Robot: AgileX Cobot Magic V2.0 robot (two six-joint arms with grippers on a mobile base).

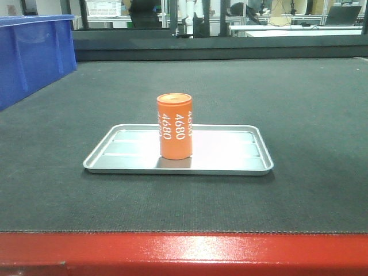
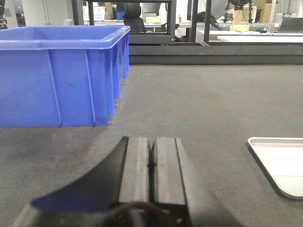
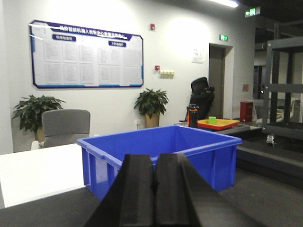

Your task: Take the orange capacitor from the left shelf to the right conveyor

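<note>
- The orange capacitor [image 1: 174,126] stands upright in the silver tray [image 1: 230,164], long axis vertical, flat top facing up.
- Its white "4680" print runs down the side, read top to bottom, and faces the near side of the scene.
- It sits a little left of the tray's middle, its base flat on the tray floor, nothing touching it.
- The tray lies on the right conveyor [image 1: 310,103], the dark textured belt, with the red front edge [image 1: 184,253] nearest the front view.
- A blue bin [image 1: 31,54] stands on the belt at the far left, well apart from the tray.
- The left gripper [image 2: 151,163] hangs low over the belt, jaws pressed together with nothing between them; the bin is to its left and a corner of the tray to its right.
- The right gripper [image 3: 154,182] is likewise clenched on nothing, with another blue bin [image 3: 161,151] just beyond it and a wall notice board [image 3: 85,54] far behind.
</note>
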